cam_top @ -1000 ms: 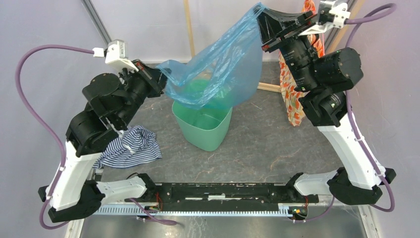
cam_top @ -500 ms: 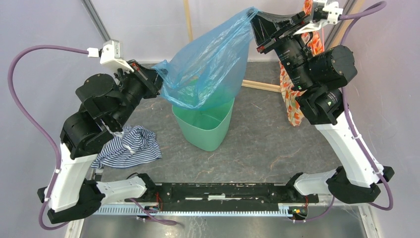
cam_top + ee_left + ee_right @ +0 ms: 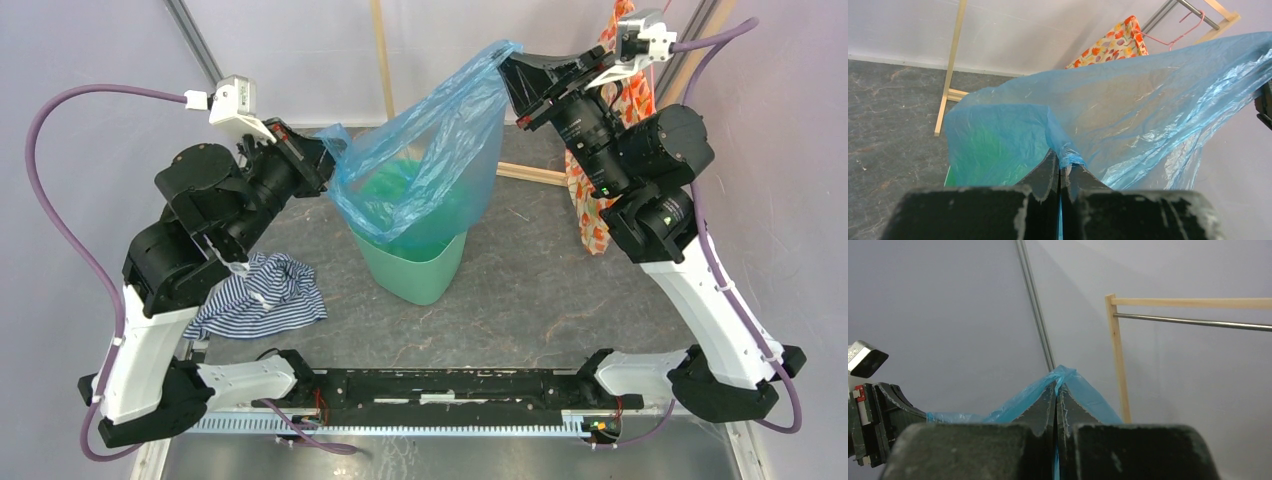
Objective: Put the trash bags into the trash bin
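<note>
The blue bag (image 3: 430,150) is held over the green bin (image 3: 415,265), its low end seemingly dipped inside. One corner is pinched tight by the left gripper (image 3: 322,152), another, higher, by the right gripper (image 3: 510,65). Next, both corners should probably be lowered and let go. The bag looks thin, crinkly, see-through.

A: Colour of the trash bag (image 3: 430,150)?
B: Translucent light blue. Plain mint green for the trash bin (image 3: 415,270).
A: And the cloth (image 3: 265,300)?
B: Blue-and-white stripes. Orange and red flowers on the hanging fabric (image 3: 592,225). Mottled dark grey, pale-streaked, on the tabletop (image 3: 520,300). Black and white on the arms (image 3: 150,345).
</note>
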Controlling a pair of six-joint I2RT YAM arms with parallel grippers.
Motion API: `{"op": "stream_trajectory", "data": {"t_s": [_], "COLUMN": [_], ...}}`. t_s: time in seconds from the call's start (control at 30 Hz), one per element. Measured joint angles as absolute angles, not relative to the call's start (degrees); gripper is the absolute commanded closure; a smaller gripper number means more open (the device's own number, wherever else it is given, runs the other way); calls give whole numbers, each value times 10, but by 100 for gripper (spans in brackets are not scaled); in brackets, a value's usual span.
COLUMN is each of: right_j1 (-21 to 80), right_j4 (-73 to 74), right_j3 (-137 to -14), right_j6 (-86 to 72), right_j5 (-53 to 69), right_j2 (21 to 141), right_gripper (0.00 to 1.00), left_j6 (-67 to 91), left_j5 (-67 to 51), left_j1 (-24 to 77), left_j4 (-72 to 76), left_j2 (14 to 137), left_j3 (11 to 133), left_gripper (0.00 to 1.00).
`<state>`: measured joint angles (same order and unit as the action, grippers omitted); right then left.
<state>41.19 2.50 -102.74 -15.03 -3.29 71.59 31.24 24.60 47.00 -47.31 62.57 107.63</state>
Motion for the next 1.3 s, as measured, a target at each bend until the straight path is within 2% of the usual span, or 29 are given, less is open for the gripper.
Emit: {"op": "stream_trajectory", "data": {"t_s": [0.4, 0.67, 0.97, 1.3], "right_j1": [412, 412, 412, 413], "right_j4": [51, 46, 14, 0], "right_j3": [-998, -1023, -1070, -1074], "right_j6": [-159, -135, -148, -212], "right_j5": [-25, -10, 35, 69], "right_j2": [723, 789, 877, 907], "right_gripper": [100, 100, 100, 100], "left_j6": [312, 292, 280, 280], "left_j5": [255, 296, 244, 166], "left_j1": [470, 462, 312, 234], "left_j4": [-468, -425, -391, -369], "left_j2": [634, 687, 708, 701], "left_j3": [1063, 1052, 1014, 961], "left_gripper": [98, 98, 98, 98]}}
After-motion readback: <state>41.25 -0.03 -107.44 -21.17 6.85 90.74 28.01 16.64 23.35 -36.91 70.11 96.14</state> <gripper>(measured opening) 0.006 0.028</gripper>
